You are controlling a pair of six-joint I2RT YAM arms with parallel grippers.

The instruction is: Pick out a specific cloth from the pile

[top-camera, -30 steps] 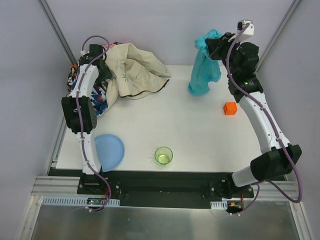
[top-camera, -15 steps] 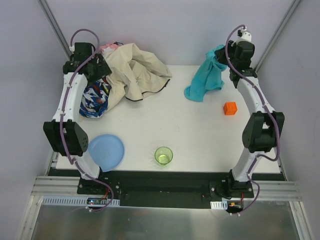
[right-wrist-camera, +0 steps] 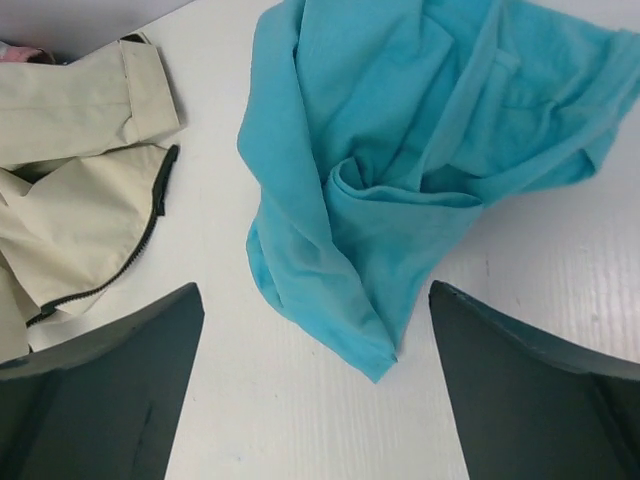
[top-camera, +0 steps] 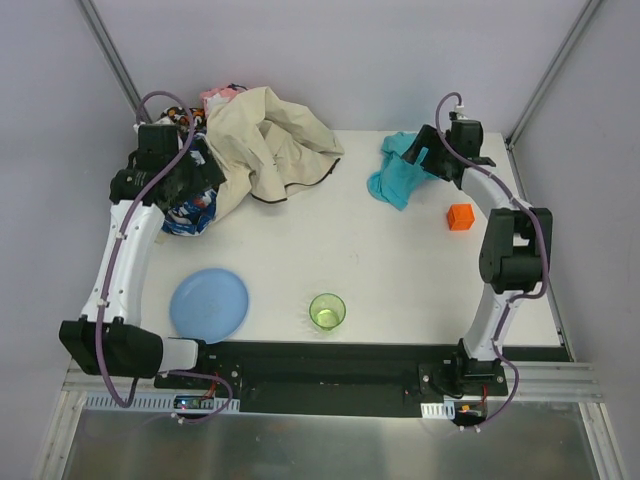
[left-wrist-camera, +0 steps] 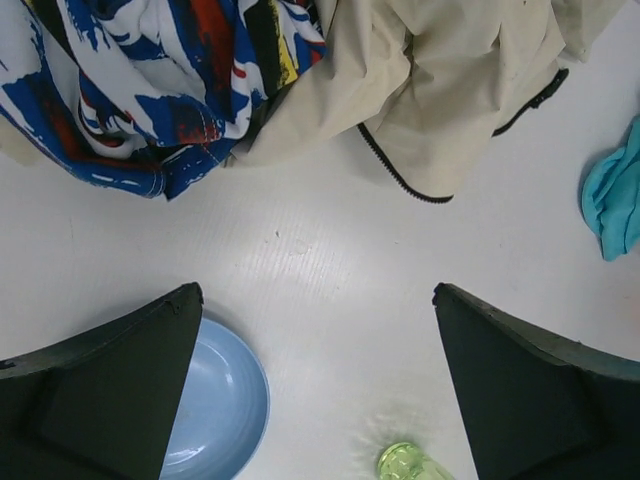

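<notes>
nothing readable anywhere here tbh, no labels, brands, numbers or signs on any of the stuff in view

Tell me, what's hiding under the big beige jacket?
A blue, white and red patterned cloth pokes out from under the big beige jacket, and a pink cloth peeks out behind it. Anything deeper is covered.

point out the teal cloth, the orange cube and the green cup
teal cloth [right-wrist-camera: 400,170], right wrist view, on its crumpled middle folds
orange cube [top-camera: 460,216], top external view, on its top face
green cup [top-camera: 327,311], top external view, inside its open mouth
</notes>
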